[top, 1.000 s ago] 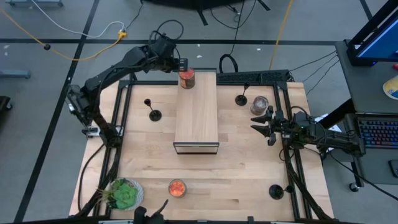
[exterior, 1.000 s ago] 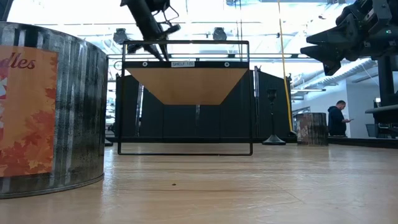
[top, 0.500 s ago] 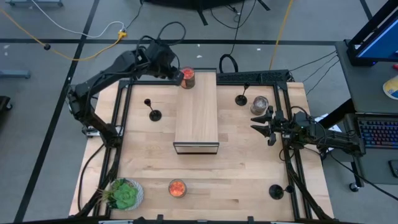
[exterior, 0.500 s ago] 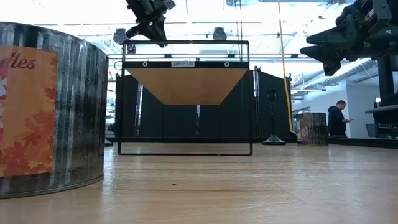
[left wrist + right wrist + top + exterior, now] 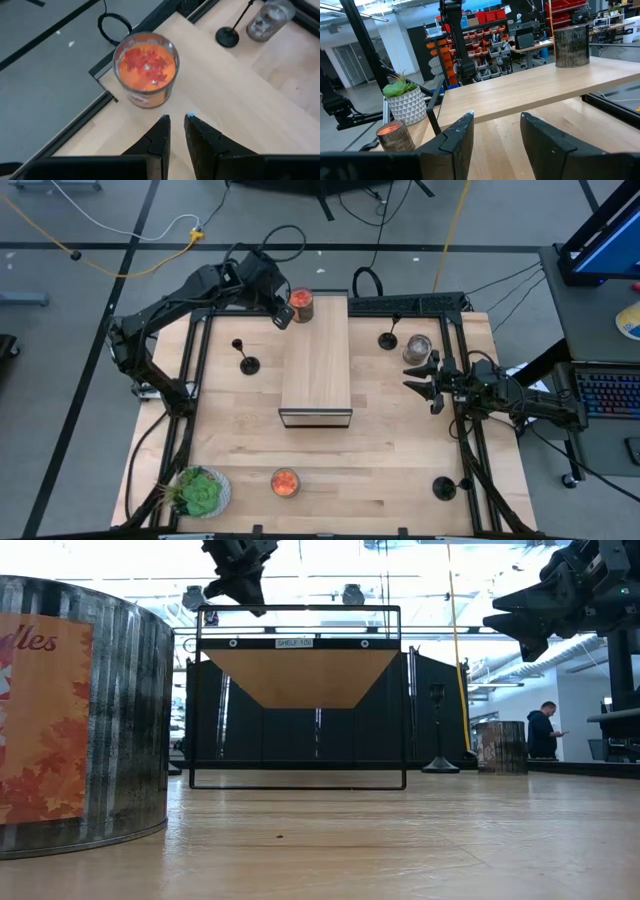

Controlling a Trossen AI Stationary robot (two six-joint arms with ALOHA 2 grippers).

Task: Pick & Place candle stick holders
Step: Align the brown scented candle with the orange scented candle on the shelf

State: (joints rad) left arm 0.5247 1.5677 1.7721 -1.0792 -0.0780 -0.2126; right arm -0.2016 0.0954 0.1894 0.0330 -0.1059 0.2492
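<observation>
Candle stick holders, 3 of them, stand on the table untouched, and we see none between any jaws. The left gripper [image 5: 281, 317] hangs over the far end of the wooden shelf [image 5: 316, 360], its fingers [image 5: 159, 137] drawn to a narrow gap with nothing in it; just ahead of them sits the orange candle jar [image 5: 146, 68] on the shelf's far corner. The right gripper [image 5: 418, 383] hovers near the table's right edge with its fingers [image 5: 452, 136] partly open and empty (they face the shelf).

Moving outward, we find 1 holder [image 5: 247, 361] left of the shelf, 1 [image 5: 388, 337] right of its far end, close beside the silvery jar [image 5: 417, 348], and 1 [image 5: 444, 486] near the front right corner. Along the front edge sit a second orange candle jar [image 5: 285, 482] and a potted plant [image 5: 200, 492]. In the low view a person [image 5: 543, 731] stands far off in the room.
</observation>
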